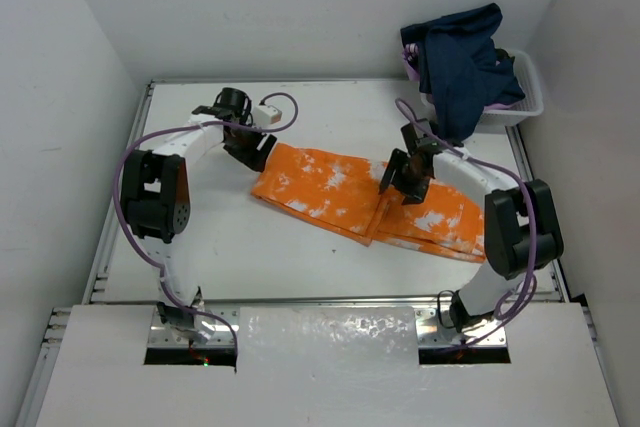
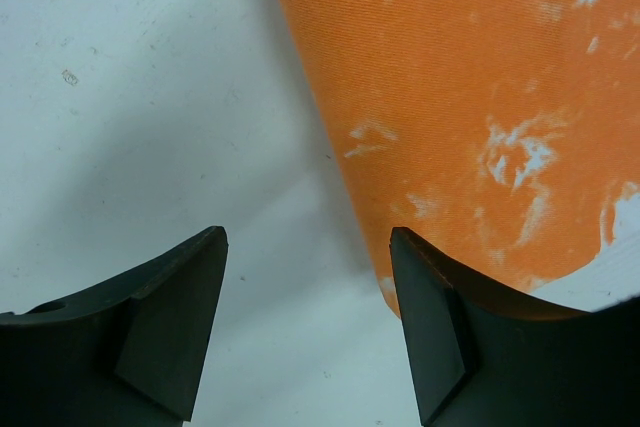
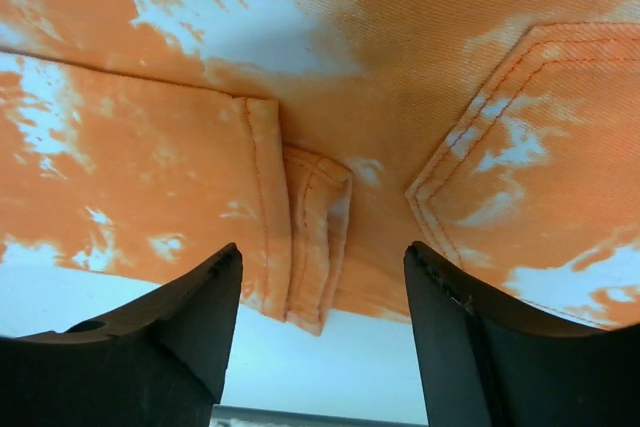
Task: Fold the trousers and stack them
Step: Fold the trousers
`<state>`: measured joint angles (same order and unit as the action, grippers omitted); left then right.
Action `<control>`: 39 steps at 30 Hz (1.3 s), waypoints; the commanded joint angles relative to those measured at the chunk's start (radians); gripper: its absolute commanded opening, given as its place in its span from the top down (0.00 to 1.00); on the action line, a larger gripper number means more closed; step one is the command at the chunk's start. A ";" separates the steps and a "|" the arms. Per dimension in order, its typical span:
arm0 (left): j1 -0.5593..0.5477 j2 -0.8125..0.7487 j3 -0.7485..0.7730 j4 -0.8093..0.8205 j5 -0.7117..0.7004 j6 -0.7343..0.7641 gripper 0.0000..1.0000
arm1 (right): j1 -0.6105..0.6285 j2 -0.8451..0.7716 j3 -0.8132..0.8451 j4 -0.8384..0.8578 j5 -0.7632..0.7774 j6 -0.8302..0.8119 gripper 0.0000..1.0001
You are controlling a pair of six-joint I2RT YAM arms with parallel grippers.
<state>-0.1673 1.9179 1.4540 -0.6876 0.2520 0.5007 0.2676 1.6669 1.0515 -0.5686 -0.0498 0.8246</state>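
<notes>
The orange trousers (image 1: 340, 195) with white splotches lie folded lengthwise across the table's middle, running from upper left to lower right. My left gripper (image 1: 254, 154) is open and empty, just off the trousers' far left corner. In the left wrist view the cloth (image 2: 470, 107) fills the upper right, with bare table between the fingers. My right gripper (image 1: 406, 181) is open and empty over the trousers' middle. The right wrist view shows a hem, a seam and a pocket corner of the cloth (image 3: 320, 97) above the fingers.
A white basket (image 1: 520, 107) at the far right corner holds dark navy clothes (image 1: 462, 62) that hang over its rim. White walls enclose the table on the left, back and right. A metal rail (image 1: 330, 299) runs along the near edge.
</notes>
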 commanded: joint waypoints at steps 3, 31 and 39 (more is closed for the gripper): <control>0.009 -0.013 0.025 0.017 0.021 0.007 0.36 | 0.041 -0.059 0.001 0.030 0.029 -0.033 0.35; 0.009 0.004 0.022 0.025 0.033 -0.005 0.36 | 0.107 0.177 0.100 0.081 -0.036 0.011 0.76; 0.009 -0.005 0.017 0.025 0.032 -0.002 0.36 | 0.107 0.235 0.099 0.081 -0.048 0.022 0.82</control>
<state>-0.1673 1.9186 1.4540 -0.6842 0.2707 0.4931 0.3687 1.8820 1.1210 -0.5205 -0.0967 0.8364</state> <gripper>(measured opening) 0.642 0.218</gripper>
